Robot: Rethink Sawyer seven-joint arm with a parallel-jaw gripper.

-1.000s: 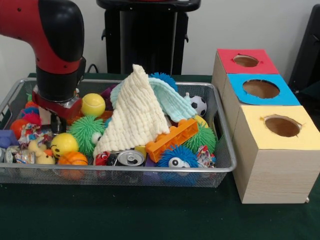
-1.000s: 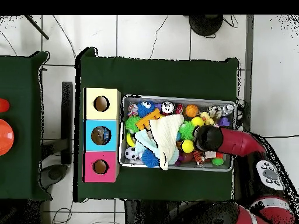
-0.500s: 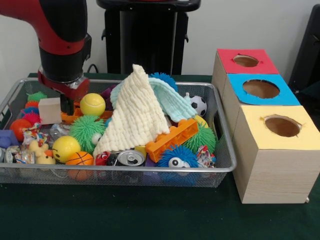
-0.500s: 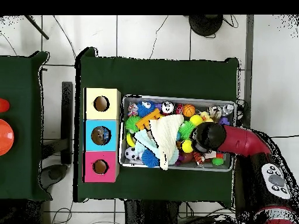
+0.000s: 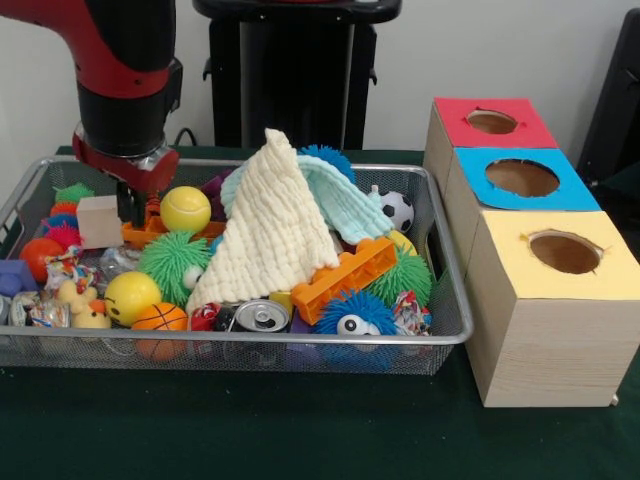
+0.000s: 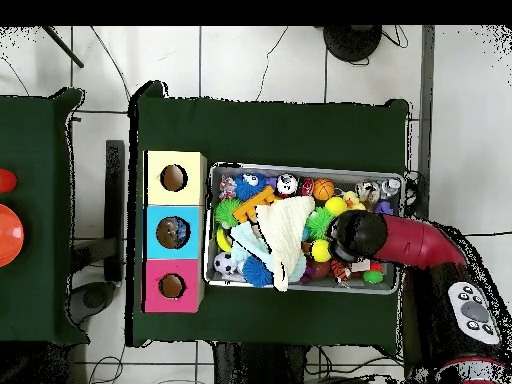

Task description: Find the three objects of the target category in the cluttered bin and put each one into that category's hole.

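Arm (image 5: 120, 70): you see the red and black arm reaching down over the left end of the wire bin (image 5: 450, 330).
Gripper (image 5: 133, 205): it sits low among the toys, between the pale wooden block (image 5: 99, 220) and the yellow tennis ball (image 5: 186, 209). You cannot tell how its fingers stand below the wrist.
Bin contents: a cream cloth (image 5: 268, 225) stands peaked in the middle over a mint cloth (image 5: 345, 205). In front lie an orange toy brick (image 5: 345, 275), a drink can (image 5: 258, 316), a small basketball (image 5: 160, 318) and a yellow smiley ball (image 5: 131, 293).
Target holes: you find three boxes in a row just right of the bin, red (image 5: 492, 122), blue (image 5: 522, 178) and yellow (image 5: 563, 252), each with a round hole on top.
Overhead: the arm (image 6: 405, 242) enters from the right, its wrist over the bin's right part.
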